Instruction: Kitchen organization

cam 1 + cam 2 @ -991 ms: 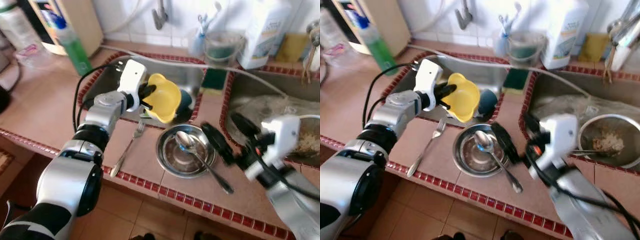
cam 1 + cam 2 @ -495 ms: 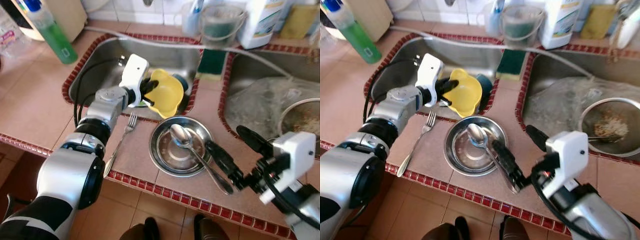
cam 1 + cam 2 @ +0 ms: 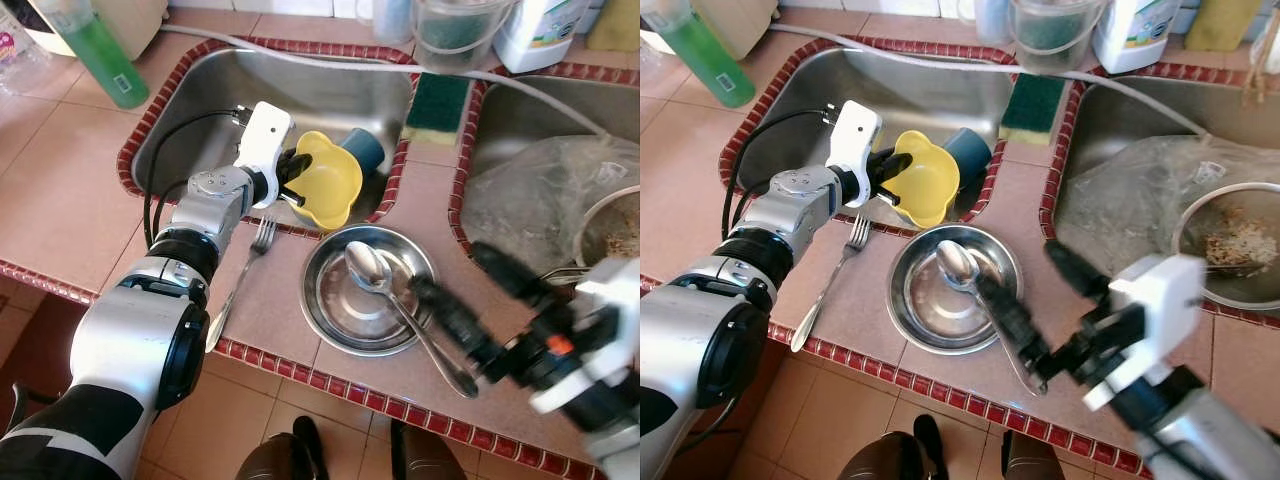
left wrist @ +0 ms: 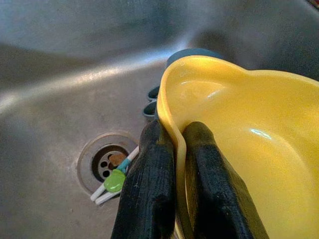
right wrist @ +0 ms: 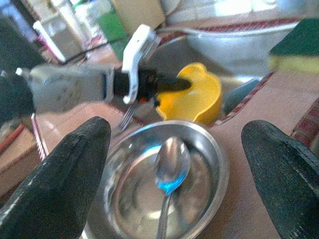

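Left gripper point(image 4: 172, 149) pinches yellow bowl point(image 3: 330, 185) rim over sink point(image 3: 180, 130); thin-rim hold could slip; right gripper point(image 3: 1035, 310), fingers spread, near spoon point(image 3: 368, 268) in steel bowl point(image 3: 330, 320); may knock it.

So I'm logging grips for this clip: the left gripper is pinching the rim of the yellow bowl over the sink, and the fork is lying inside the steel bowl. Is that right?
One slip: it is a spoon that lies in the steel bowl, as the left eye view shows. The fork lies on the counter beside that bowl. The rest holds: the left gripper is pinching the rim of the yellow bowl over the sink.
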